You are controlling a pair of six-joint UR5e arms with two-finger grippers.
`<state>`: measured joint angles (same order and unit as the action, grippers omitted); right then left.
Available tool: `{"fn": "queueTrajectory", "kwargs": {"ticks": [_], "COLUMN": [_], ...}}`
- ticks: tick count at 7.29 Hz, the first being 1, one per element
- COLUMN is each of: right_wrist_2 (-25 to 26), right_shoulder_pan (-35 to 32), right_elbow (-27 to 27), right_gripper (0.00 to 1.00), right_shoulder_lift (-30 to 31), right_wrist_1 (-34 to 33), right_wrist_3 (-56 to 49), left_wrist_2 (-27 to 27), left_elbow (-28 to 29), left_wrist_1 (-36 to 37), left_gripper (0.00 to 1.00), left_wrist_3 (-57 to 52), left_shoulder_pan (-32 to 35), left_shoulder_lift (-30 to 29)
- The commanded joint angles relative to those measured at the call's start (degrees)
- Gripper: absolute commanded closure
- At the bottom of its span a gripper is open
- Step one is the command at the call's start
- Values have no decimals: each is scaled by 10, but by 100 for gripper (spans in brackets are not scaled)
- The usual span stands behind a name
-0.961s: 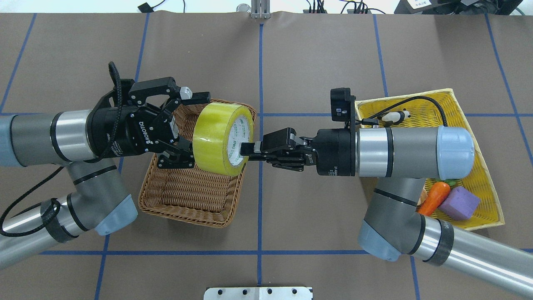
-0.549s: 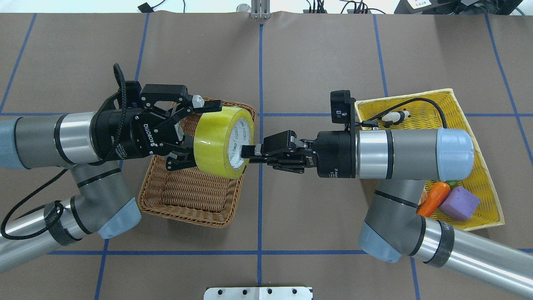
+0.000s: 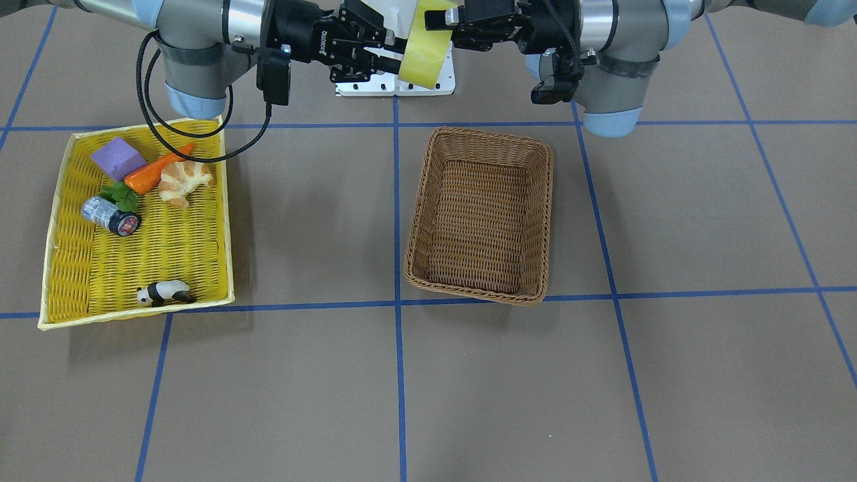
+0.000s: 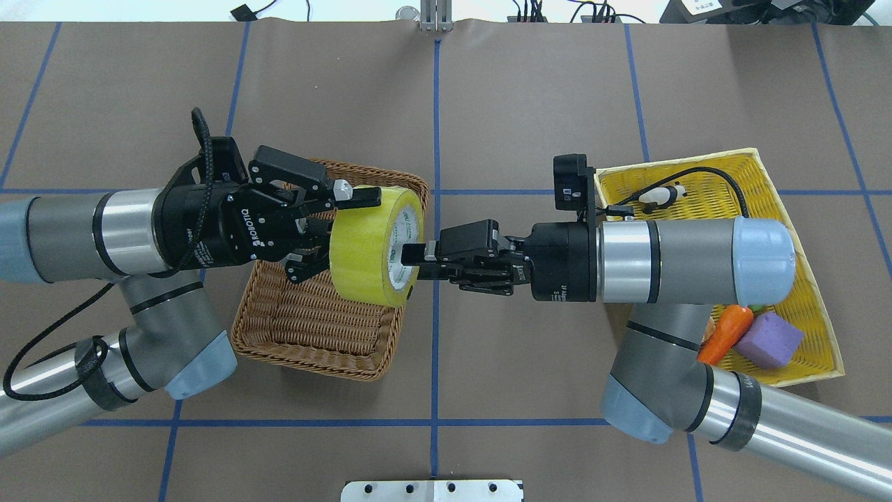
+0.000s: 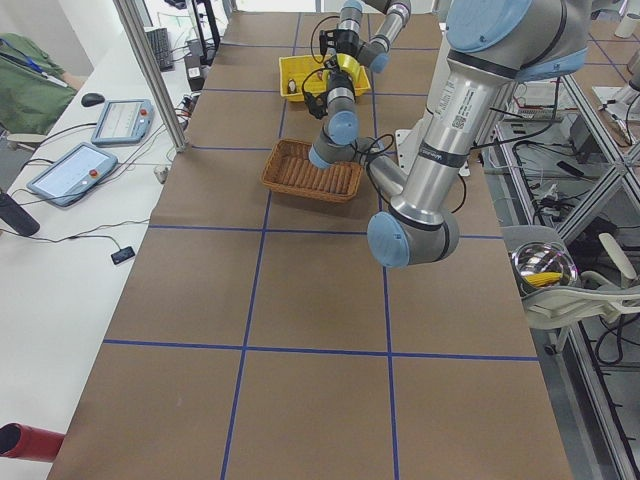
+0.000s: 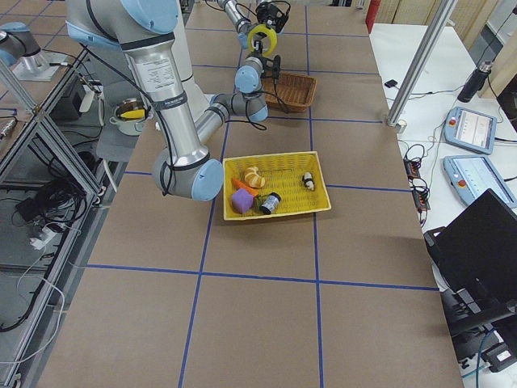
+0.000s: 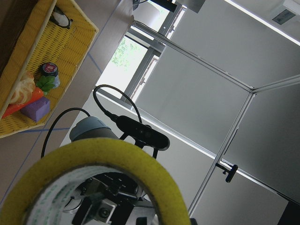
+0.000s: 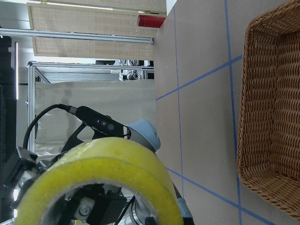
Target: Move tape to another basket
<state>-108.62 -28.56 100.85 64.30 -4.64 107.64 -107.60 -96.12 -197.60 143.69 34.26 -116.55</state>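
The tape (image 4: 373, 244), a wide yellowish roll with a white printed core, hangs on edge in the air above the brown wicker basket (image 4: 306, 324), over its right end. My right gripper (image 4: 412, 254) is opening on the roll's wall from the right. My left gripper (image 4: 334, 233) is closing, with one finger over the roll's top and the other by its left face. In the front view the tape (image 3: 423, 47) is held high between both grippers, behind the empty basket (image 3: 477, 292). Both wrist views show the tape (image 7: 117, 154) (image 8: 117, 159) at the lower left.
The yellow tray-basket (image 3: 134, 254) lies under my right arm. It holds a purple block (image 3: 117, 157), a carrot (image 3: 157, 173), a croissant (image 3: 184, 181), a silver cylinder (image 3: 110, 215) and a panda figure (image 3: 164, 292). A metal plate (image 4: 432, 490) sits at the near edge.
My left gripper has moved right toward the tape, rolled, and narrowed its fingers around the roll. The right gripper has begun to open on the tape, which has turned slightly.
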Motion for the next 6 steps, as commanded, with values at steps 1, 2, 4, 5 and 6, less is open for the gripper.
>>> {"fn": "queueTrajectory", "kwargs": {"ticks": [1, 2, 4, 5, 6], "right_wrist_2": [0, -3, -41, -116, -187], "right_shoulder_pan": [1, -1, -40, -104, -174], "right_elbow": [1, 0, 1, -7, -10], "right_gripper": [0, 0, 0, 0, 0], "right_shoulder_lift": [-1, 4, 36, 41, 41], "right_wrist_1": [0, 0, -6, -19, -67], "right_wrist_3": [12, 12, 9, 3, -25], "left_wrist_2": [-3, -3, -3, -3, -3], "left_elbow": [3, 1, 4, 14, 16], "left_wrist_1": [-1, -1, 2, 10, 49], "left_gripper": [100, 100, 100, 100, 100], "left_wrist_3": [0, 0, -4, -23, -89], "left_shoulder_pan": [0, 0, 0, 1, 2], "left_shoulder_lift": [4, 5, 6, 13, 20]}}
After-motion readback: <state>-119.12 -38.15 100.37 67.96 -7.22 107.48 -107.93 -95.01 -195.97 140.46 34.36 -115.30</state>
